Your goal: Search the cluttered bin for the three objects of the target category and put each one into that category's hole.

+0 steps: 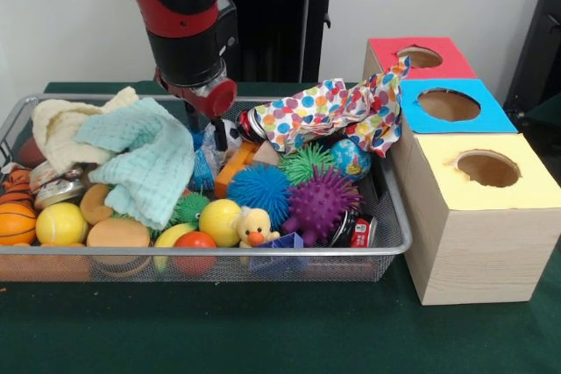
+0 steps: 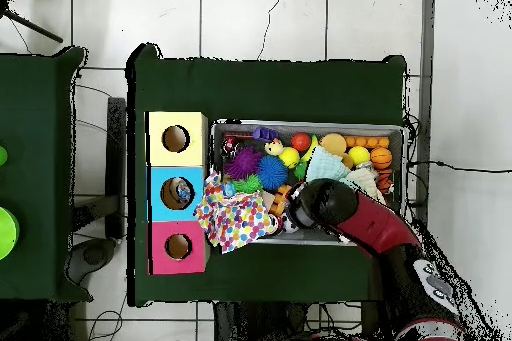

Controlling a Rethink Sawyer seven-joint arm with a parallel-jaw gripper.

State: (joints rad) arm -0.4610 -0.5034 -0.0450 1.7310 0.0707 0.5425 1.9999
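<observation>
Taking the front view from the left, the wire bin [image 1: 396,243] holds a cream cloth [image 1: 58,127] and a mint-green washcloth [image 1: 140,157] heaped over balls, and both look light and limp, so a pinch on a raised fold should lift them, though they may drag neighbours along. Below them sit a small basketball [image 1: 15,222], a yellow ball [image 1: 60,223] and round orange pieces, smooth and likely to roll from a shallow grip. The gripper [image 1: 203,133] hangs over the bin's back middle, its tips sunk among the clutter, and it is wide open, though I cannot tell whether it is holding anything. Further right lie a yellow duck [image 1: 252,227], a blue spiky ball [image 1: 261,190], a green spiky ball [image 1: 305,162] and a purple spiky ball [image 1: 319,205]; these look soft and squashy, best taken across the middle. The spotted cloth [image 1: 337,111] drapes over the bin's right rim and touches the blue-topped box [image 1: 449,105], between the red-topped box [image 1: 419,57] and the yellow-topped box [image 1: 487,168]. Which category is the target is not shown; the overhead view seems to show something already inside the blue hole.
</observation>
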